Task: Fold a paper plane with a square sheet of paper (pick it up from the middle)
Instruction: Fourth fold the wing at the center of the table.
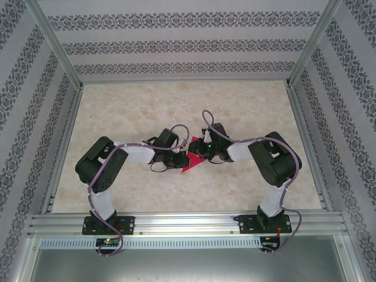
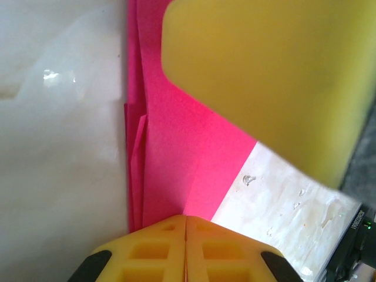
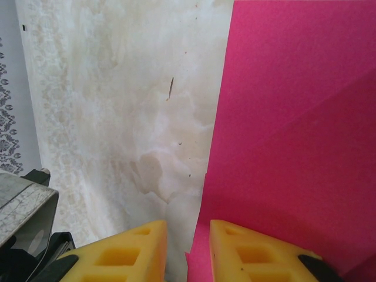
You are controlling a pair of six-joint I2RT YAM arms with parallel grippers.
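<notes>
Left pincer point(image 2: 186, 218): yellow fingers pressed together, tips set against the near part of the magenta sheet of paper point(image 2: 176, 153), with a crease running up from their seam; whether a layer is caught between them cannot be told. Right pincer point(image 3: 188, 232): fingers slightly spread, one over the bare marbled table point(image 3: 117, 117), the other over the sheet, gripping nothing. The sheet lies at mid-table between the two pincers, folded in layers along one side into a pointed triangular shape.
</notes>
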